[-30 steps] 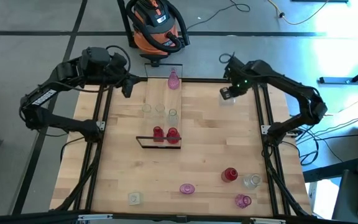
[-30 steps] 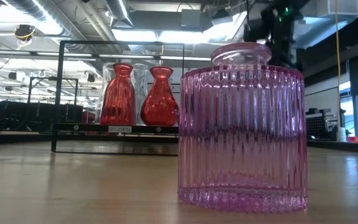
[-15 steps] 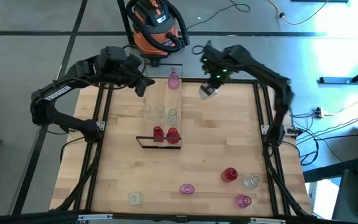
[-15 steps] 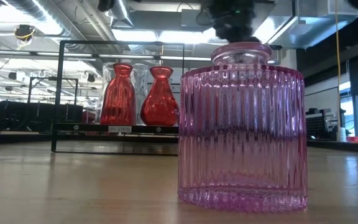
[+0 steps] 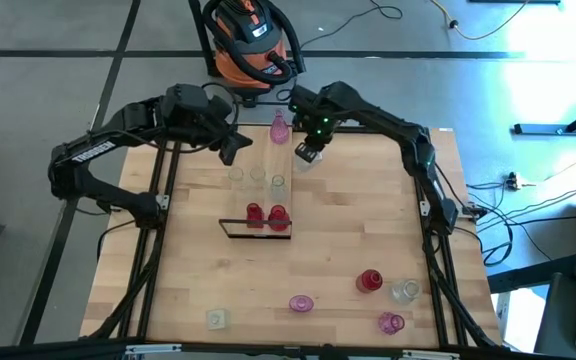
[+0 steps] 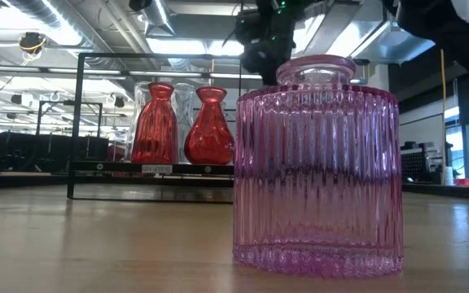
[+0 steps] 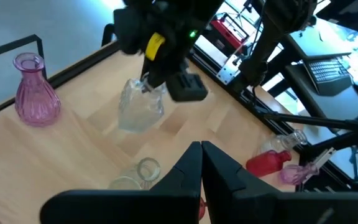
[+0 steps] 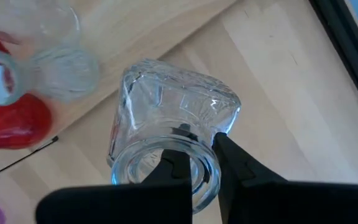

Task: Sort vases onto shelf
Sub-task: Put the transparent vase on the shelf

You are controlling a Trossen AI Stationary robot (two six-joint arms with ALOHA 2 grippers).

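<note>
A: Over the far end of the table, the right gripper [image 5: 308, 155] has a clear vase [image 5: 303, 160] pinched by its rim, fingers [image 8: 229, 163] clamped on the glass lip. You can see it hanging off the wood, just beside the shelf [image 5: 261, 180].

B: And the left gripper [image 5: 234, 146]?

A: Parked near the far left side of the shelf, fingers pressed together with nothing between them. Its wrist view looks straight across at the right arm's load, the clear vase [image 7: 140, 106] dangling under the other gripper.

B: What's already on the plank?

A: Two red vases, one [image 5: 254, 213] and the other [image 5: 277, 215], side by side at the near end next to the black frame. From the low view they stand upright, one red [image 6: 155, 124], one red [image 6: 209, 128], with clear glass behind them. Further along the plank, clear vases: one [image 5: 236, 177], another [image 5: 257, 177], a third [image 5: 278, 186]. At the far end, a pink vase [image 5: 279, 128] stands upright.

B: And the ones still loose?

A: Down at the near edge: a red vase [image 5: 369, 281] standing upright, a clear one [image 5: 404, 291] beside it, a pink one [image 5: 391, 323] closer in, a pink ribbed vase [image 5: 301, 303] filling the low view, and a clear vase [image 5: 215, 319] well apart to the left.

B: Beyond the table?

A: An orange shop vacuum [image 5: 250, 38] on the floor.
</note>
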